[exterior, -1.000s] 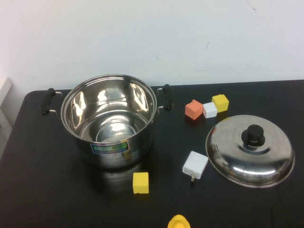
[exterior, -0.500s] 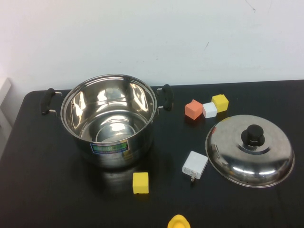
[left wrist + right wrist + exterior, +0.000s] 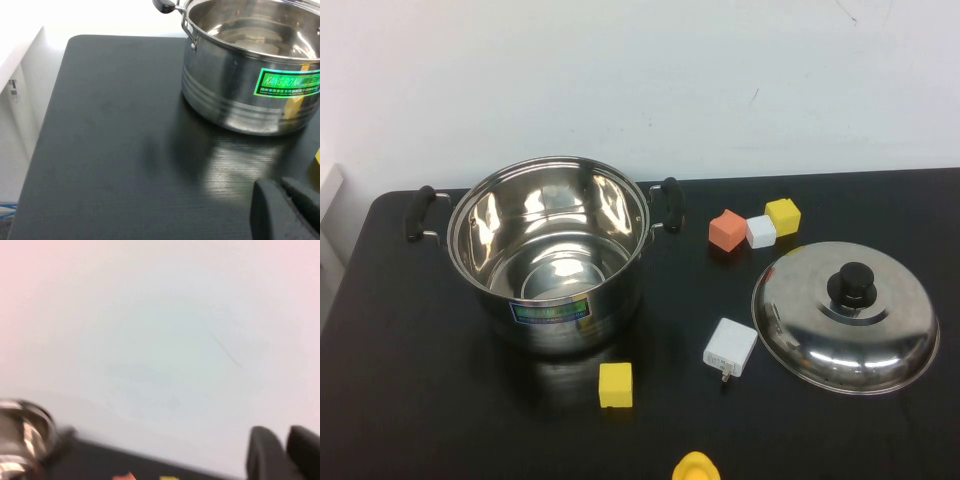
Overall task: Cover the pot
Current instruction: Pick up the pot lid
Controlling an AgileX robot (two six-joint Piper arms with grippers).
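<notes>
The pot [image 3: 552,312], shiny steel with two black side handles and a blue-green label, stands open and empty at the left of the black table. Its domed steel lid [image 3: 820,335] with a black knob [image 3: 853,285] lies on the table to the right. Neither gripper shows in the high view. My left gripper [image 3: 282,182] is shut and empty, well above the table in front of and to the left of the pot [image 3: 235,90]. My right gripper [image 3: 285,432] is slightly open and empty, raised and facing the white wall, with the pot [image 3: 20,440] blurred at the edge.
A yellow block [image 3: 616,385] sits in front of the pot. A white charger [image 3: 731,347] lies beside the lid. Orange [image 3: 728,230], white [image 3: 761,231] and yellow [image 3: 783,216] blocks sit behind the lid. A yellow object [image 3: 696,467] is at the front edge.
</notes>
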